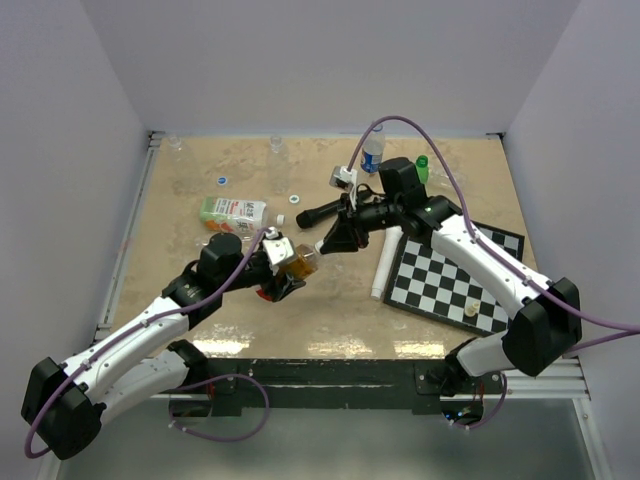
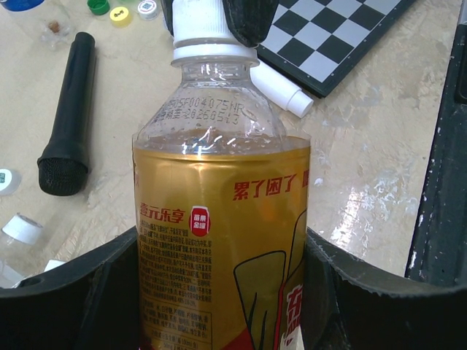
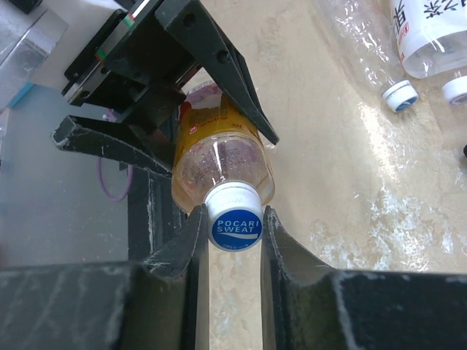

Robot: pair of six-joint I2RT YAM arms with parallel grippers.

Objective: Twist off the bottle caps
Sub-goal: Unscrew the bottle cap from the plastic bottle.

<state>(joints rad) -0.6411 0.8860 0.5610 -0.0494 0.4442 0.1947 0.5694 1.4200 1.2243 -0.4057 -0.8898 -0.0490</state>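
Note:
A small bottle (image 1: pixel 300 262) with amber liquid and a red-yellow label is held tilted above the table between my two arms. My left gripper (image 1: pixel 283 268) is shut on its body; in the left wrist view the black fingers (image 2: pixel 95 292) press both sides of the label (image 2: pixel 219 240). Its white cap (image 3: pixel 235 219) has a blue "POCARI SWEAT" top. My right gripper (image 3: pixel 233 227) is shut on this cap, one jaw on each side. The cap also shows in the left wrist view (image 2: pixel 197 22), and the right gripper in the top view (image 1: pixel 330 243).
A black microphone (image 1: pixel 322 211), a white tube (image 1: pixel 385 262) and a chessboard (image 1: pixel 450 275) lie behind and right. A labelled bottle (image 1: pixel 232 211) lies at the left, a clear one (image 1: pixel 372 150) stands at the back. Loose caps (image 1: pixel 221 181) (image 3: pixel 401 95) lie about.

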